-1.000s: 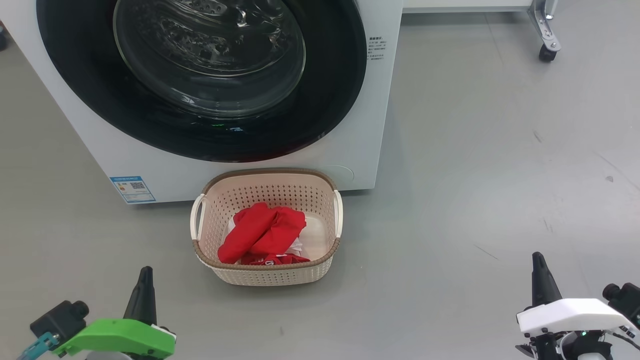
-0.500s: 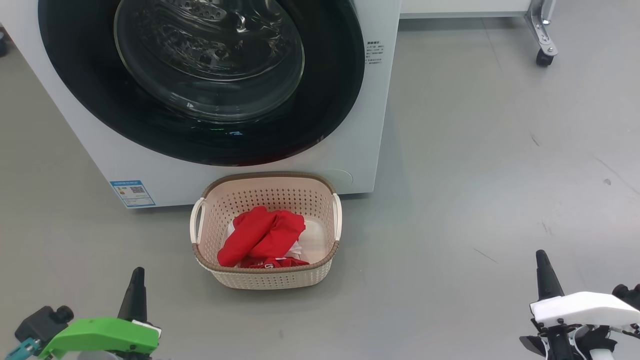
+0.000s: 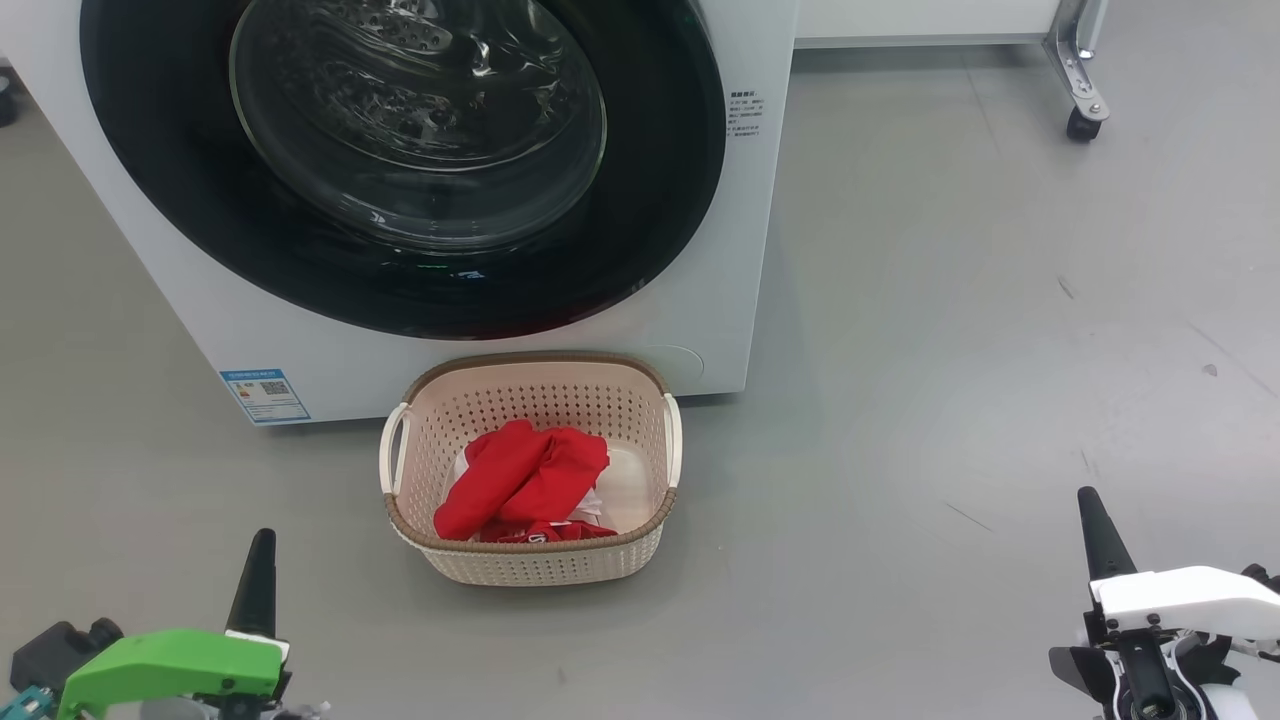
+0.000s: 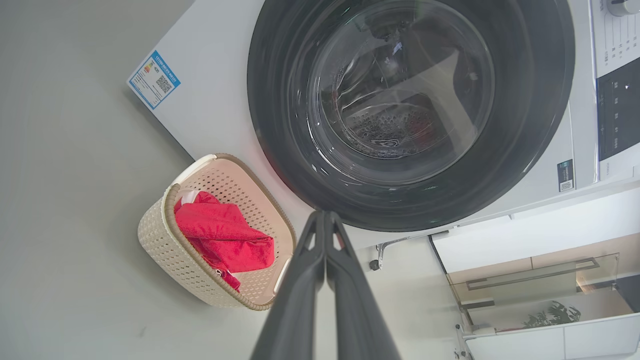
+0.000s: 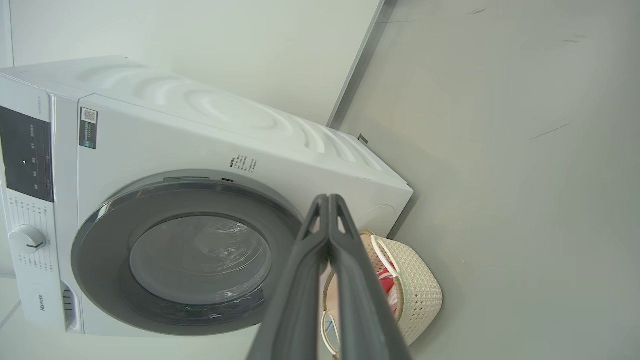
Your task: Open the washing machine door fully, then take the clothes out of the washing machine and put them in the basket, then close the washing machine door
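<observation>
Basket [image 3: 540, 565] sits on the floor [image 3: 950, 350] just in front of the machine [image 3: 330, 365], below the door [image 3: 410, 150], back rim near the white front panel. It is cream plastic, rectangular with rounded corners, walls punched with rows of small holes, brown woven-look rim, a pale loop handle on each short side. Inside are the clothes [image 3: 520, 480]: bright red fabric bunched in soft folds, heaped toward the basket's left and front, a bit of white cloth showing under the red. Bare cream bottom shows at the right.

Door is shut flush against the machine front. It has a wide glossy black ring around a bulging clear glass bowl, with the perforated metal drum visible through the glass. Machine body is smooth, white and boxy. Blue sticker [image 3: 263, 395] low on the front's left, small printed text [image 3: 745, 110] right of the door. The right wrist view shows a dark control panel [image 5: 25, 155] and a round knob [image 5: 27, 240] on the front strip beyond the door.

Floor is smooth grey with a few dark scuffs; a caster [image 3: 1078, 125] on a metal leg at the head view's top right.

Left pincer [image 4: 324, 215] is clenched, long dark fingers pressed together to a point, nothing between them, low at the left, well apart from the basket. Right pincer [image 5: 327, 197] is likewise clenched and empty, at lower right, well apart from basket and machine
</observation>
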`<state>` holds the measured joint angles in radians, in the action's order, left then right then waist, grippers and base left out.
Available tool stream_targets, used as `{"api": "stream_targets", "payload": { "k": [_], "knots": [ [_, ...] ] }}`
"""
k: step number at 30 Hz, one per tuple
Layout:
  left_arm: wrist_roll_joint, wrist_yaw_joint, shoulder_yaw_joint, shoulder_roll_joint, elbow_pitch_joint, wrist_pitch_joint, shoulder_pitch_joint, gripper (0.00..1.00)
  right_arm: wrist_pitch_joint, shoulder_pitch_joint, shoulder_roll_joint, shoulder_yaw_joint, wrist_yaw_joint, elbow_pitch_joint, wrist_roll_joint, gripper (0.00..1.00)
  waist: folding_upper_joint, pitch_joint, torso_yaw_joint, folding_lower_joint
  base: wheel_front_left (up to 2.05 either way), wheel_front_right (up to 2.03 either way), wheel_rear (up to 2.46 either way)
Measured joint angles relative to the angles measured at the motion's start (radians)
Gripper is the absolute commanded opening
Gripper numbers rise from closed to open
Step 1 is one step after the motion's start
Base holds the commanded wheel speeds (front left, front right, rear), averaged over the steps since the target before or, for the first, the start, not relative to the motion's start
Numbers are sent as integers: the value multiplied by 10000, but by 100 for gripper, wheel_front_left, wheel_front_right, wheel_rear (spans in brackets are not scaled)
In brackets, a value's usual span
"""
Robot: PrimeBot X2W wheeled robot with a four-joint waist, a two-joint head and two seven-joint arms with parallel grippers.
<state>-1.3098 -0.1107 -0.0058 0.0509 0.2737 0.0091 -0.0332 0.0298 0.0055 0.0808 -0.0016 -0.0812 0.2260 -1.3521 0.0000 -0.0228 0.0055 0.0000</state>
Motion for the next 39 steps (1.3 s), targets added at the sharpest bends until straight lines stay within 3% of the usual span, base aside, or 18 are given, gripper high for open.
{"api": "stream_targets", "payload": {
  "k": [23, 39],
  "knots": [
    [-2997, -94, 539, -2, 10, 746, -231, 0, -648, -488, 105, -435, -318, 351, -3083, 0, 0, 195, -51, 0, 0, 0, 0],
    [-3047, -96, 602, 0, 10, 790, -232, 0, -700, -586, 117, -464, -322, 412, -3193, 0, 0, 199, -53, 0, 0, 0, 0]
  ]
}}
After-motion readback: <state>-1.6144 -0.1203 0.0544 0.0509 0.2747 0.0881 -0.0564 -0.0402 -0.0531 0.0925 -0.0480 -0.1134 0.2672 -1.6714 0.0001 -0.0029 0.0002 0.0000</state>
